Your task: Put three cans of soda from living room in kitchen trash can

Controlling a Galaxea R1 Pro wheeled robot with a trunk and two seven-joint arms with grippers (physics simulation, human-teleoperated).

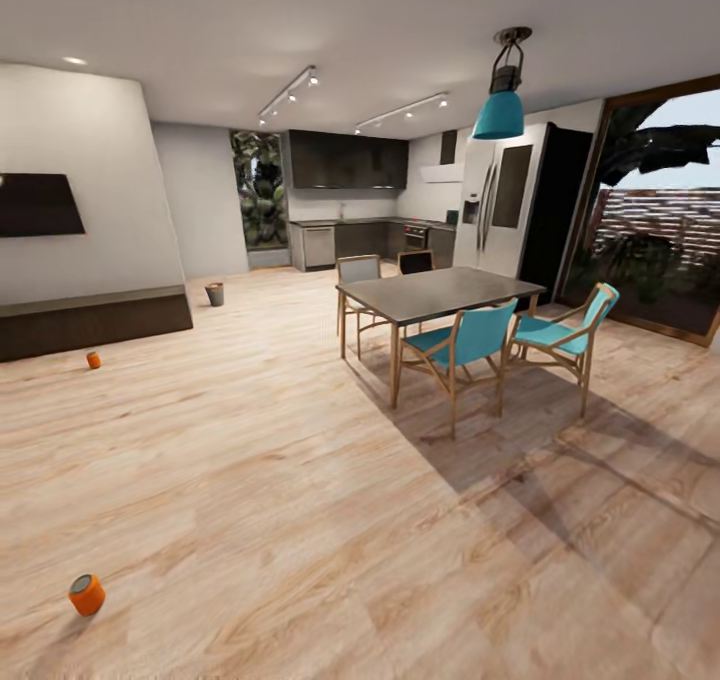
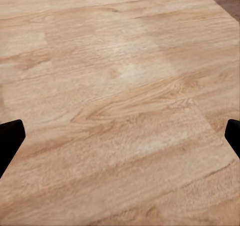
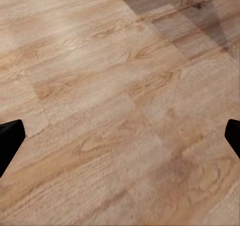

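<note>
nothing binned yet, by my read: two orange soda cans, near and far, sit on the wood floor, trash can well beyond, left gripper and right gripper both spread, empty.

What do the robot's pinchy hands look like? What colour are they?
Not much of them shows. In each wrist view, two plain black finger tips poke in from the picture's edges: the left gripper and the right gripper look alike. The visible bits are solid black with blunt, angled ends and no markings, stripes or cables to be seen. Behind them is pale wooden floor. The arms themselves can't be described.
</note>
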